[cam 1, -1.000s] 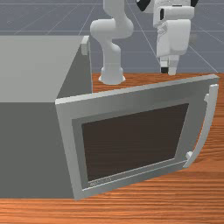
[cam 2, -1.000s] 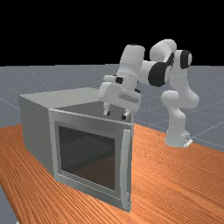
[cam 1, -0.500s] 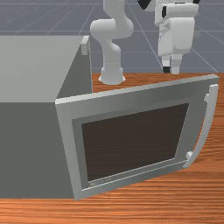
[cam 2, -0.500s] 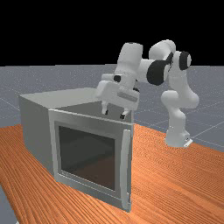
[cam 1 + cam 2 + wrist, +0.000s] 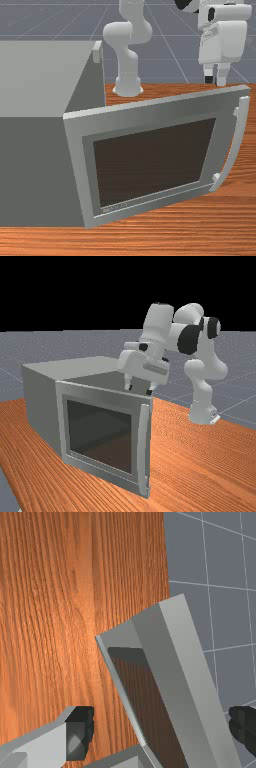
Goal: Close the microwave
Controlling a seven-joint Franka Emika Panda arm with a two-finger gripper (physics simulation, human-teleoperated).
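Gripper (image 5: 215, 81) has been shifted toward the front view's right since the earlier frame, toward the free end of the door (image 5: 145, 115); door position unchanged. Fingers (image 5: 80, 732) are spread, nothing pinched; tips are held near the door's top edge. Microwave (image 5: 35, 170) is set at the front view's left of the bench (image 5: 175, 235), hinge side toward the bench edge opposite the arm base (image 5: 127, 91), door swung wide. Closing probably still has to be started. Top edge should be cleared first, then contact made low enough on the outer face, near the handle (image 5: 241, 127), and the push arced about the hinge toward the arm base; snagging the top edge is the risk. Cavity contents can't be told; interior is hidden behind door and casing.
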